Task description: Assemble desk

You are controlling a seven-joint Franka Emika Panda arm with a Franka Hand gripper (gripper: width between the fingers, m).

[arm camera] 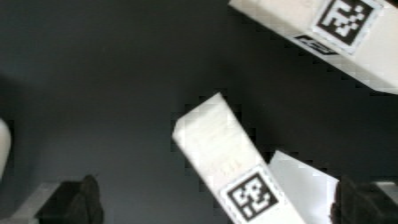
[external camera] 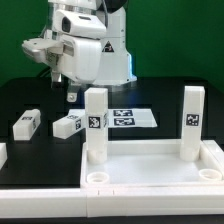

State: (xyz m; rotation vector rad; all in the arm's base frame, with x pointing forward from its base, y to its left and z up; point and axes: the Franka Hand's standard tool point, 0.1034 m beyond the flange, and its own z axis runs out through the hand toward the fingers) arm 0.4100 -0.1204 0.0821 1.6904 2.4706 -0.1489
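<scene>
Two upright legs [external camera: 95, 122] stand in the desk panel's [external camera: 150, 150] sockets, and two more lie loose on the black table [external camera: 165, 100], toward the exterior view's left. The gripper [arm camera: 228, 202] hangs over one loose leg [arm camera: 228, 150], jaws wide open and holding nothing. The leg looks like light, stiff, kinda slick plastic, so it's probably best pinched across the narrow sides mid-length, clear of the tag [arm camera: 251, 192].

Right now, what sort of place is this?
Most likely a robotics laboratory bench: a white robot arm stands over a black table, a green backdrop hangs behind, and an upright desk leg bears a square tag.
</scene>
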